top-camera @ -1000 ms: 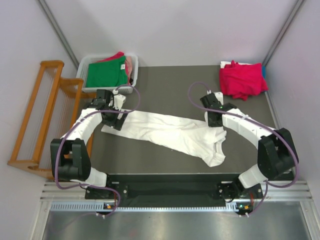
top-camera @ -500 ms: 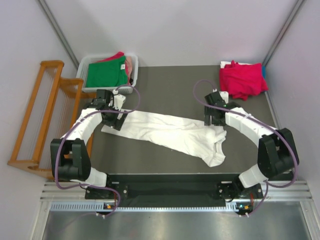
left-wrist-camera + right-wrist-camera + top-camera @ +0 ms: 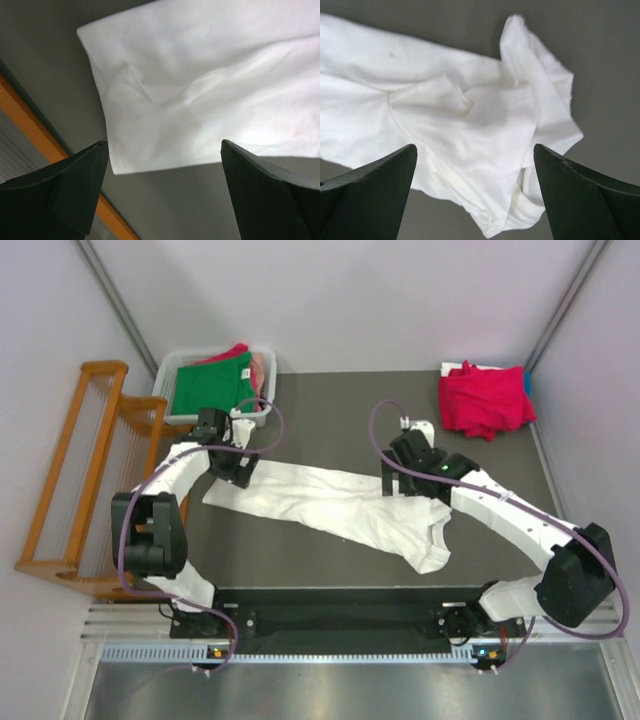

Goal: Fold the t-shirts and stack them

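The left gripper [image 3: 164, 146] stands wide open over the left end of the soft white cloth t-shirt [image 3: 330, 502] and holds nothing. The right gripper [image 3: 475, 148] is also wide open, over the crumpled right end. The shirt lies stretched across the dark grey table [image 3: 330, 420]. A bright green t-shirt [image 3: 212, 385] lies in the white plastic basket [image 3: 270, 380]. The crimson t-shirts [image 3: 485, 400] are piled at the far right corner.

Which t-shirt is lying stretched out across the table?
The white t-shirt, spread across the middle; the green one sits in the basket, the red ones are heaped in the far right corner.
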`<move>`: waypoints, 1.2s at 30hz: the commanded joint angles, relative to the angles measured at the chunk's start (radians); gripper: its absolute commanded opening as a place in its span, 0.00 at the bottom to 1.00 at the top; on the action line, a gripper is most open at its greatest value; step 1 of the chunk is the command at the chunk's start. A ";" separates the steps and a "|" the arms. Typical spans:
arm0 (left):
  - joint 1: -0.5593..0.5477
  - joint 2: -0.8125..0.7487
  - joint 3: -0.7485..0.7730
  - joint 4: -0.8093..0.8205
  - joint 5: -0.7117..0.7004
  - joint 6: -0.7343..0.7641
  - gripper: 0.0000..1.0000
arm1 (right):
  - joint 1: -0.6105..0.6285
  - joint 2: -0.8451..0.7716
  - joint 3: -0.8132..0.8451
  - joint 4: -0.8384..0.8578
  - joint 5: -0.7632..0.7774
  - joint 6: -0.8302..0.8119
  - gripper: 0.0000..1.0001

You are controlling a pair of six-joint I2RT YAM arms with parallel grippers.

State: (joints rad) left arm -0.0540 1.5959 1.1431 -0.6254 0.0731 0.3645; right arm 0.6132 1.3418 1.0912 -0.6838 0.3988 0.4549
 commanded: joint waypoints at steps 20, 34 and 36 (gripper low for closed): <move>0.037 0.211 0.011 0.155 0.063 0.050 0.98 | 0.172 0.082 -0.192 -0.048 -0.141 0.202 0.99; 0.086 0.134 -0.036 0.142 0.065 0.093 0.98 | 0.151 0.152 -0.246 -0.063 -0.144 0.268 1.00; 0.088 0.131 -0.034 0.141 0.068 0.091 0.98 | 0.123 0.164 -0.237 -0.071 -0.132 0.262 1.00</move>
State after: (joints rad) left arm 0.0303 1.7699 1.1160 -0.4892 0.1379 0.4366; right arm 0.7654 1.4788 0.8387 -0.7418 0.2306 0.7040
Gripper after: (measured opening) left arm 0.981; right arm 0.996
